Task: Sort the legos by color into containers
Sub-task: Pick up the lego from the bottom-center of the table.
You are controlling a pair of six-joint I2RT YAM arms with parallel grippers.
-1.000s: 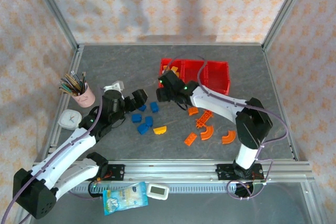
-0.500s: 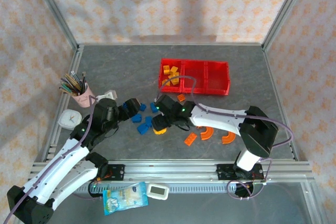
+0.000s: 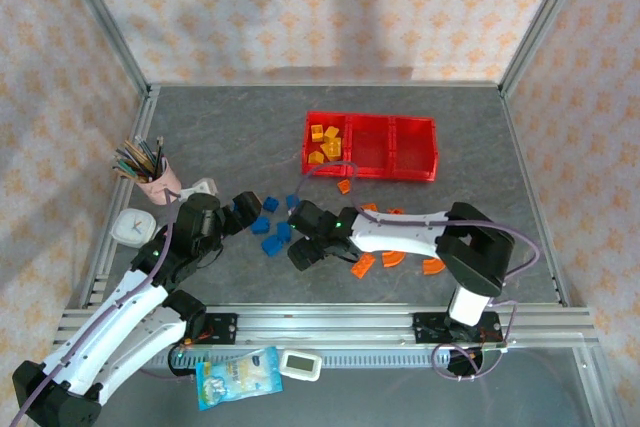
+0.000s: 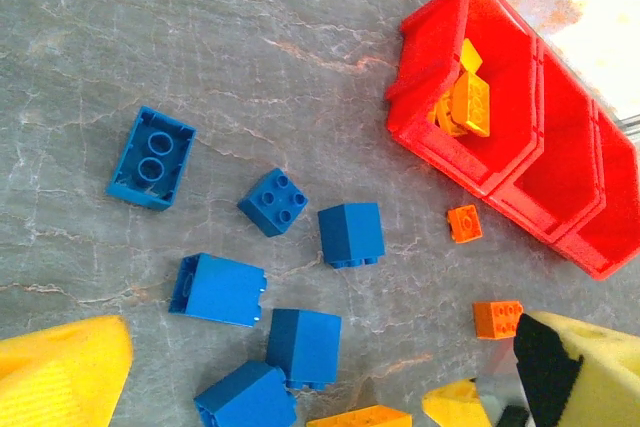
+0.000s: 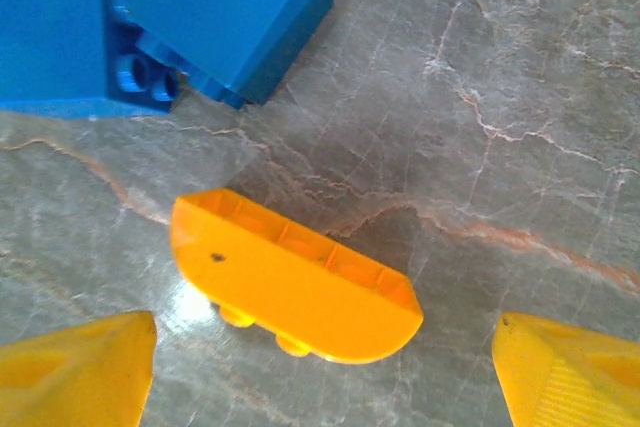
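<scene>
My right gripper (image 5: 320,382) hangs open over a yellow half-round lego (image 5: 290,277) that lies on the table between its yellow fingertips (image 5: 75,372), untouched. From above, this gripper (image 3: 303,250) is at the near middle of the table. My left gripper (image 3: 245,213) is open above a cluster of blue legos (image 4: 305,347), nothing in it. The red containers (image 3: 415,172) stand at the back; the left bin holds yellow legos (image 3: 325,142). Orange legos (image 3: 362,265) lie right of the right gripper, and one small orange piece (image 3: 344,186) sits just in front of the containers.
A pink pencil cup (image 3: 155,179) and a white clock (image 3: 131,227) stand at the left edge. A white device (image 3: 300,363) and a blue packet (image 3: 238,375) lie beyond the front rail. Two blue blocks (image 5: 230,17) sit close to the yellow lego.
My right gripper has come from the left bin down to the yellow lego near the front, and its jaws have widened. The left gripper drew back slightly.
</scene>
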